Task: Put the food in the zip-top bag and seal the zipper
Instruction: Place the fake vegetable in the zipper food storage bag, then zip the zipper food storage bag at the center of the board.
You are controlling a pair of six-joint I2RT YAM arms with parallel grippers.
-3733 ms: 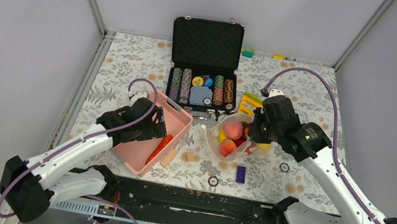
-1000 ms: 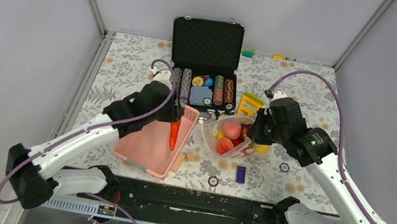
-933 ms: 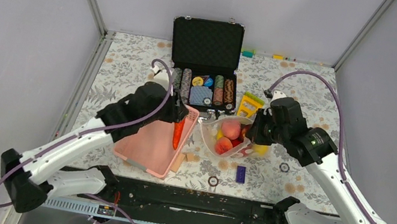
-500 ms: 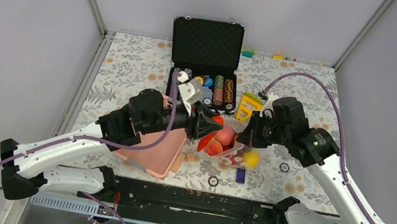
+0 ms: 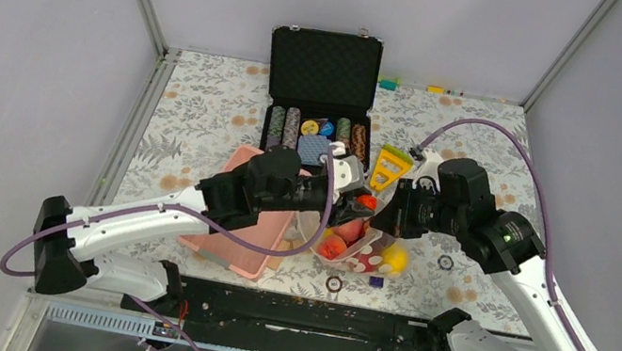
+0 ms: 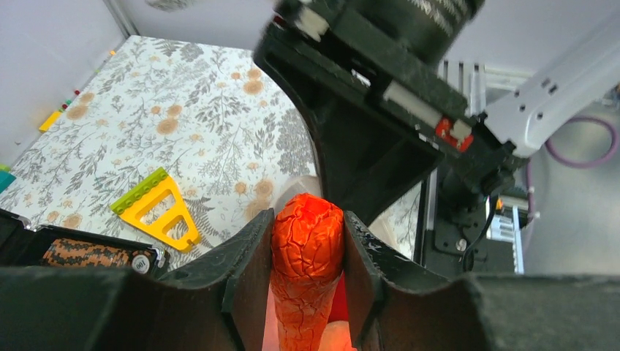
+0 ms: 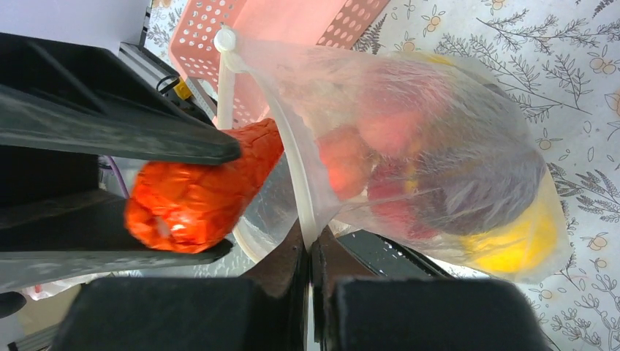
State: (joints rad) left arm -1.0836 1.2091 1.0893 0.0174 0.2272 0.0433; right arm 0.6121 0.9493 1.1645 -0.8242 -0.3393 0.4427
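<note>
Right wrist view: I am holding the bag [image 7: 439, 146] by its mouth, the right gripper [image 7: 308, 241] clamped on the zipper [image 7: 292, 172] strip so that the opening is gaping toward the left arm. The left gripper [image 6: 308, 219] is squeezing the carrot [image 6: 307, 256] between both fingers, with no gap showing on either side.

Top external view: the bag [image 5: 361, 251] is hanging over the middle of the counter [image 5: 207, 91], toward the near edge and just right of the basket [image 5: 231, 234]. Red, peach and yellow fruit [image 5: 344, 238] is already sitting inside it.

The whole move is turning on one line. The carrot [image 7: 197, 197] is steeply upright with its long axis aimed down at the mouth, thin end leading and broad end trailing above. Its thin end is reaching the zipper strip, just beside the right fingers. I cannot tell whether it is already crossing the rim or only touching the outside of the film.

I am judging that the left arm, the nearer one, needs to be pushing along that axis, past the strip and down toward the fruit, before letting go. A release short of the rim is risking a drop onto the counter beside the basket.
</note>
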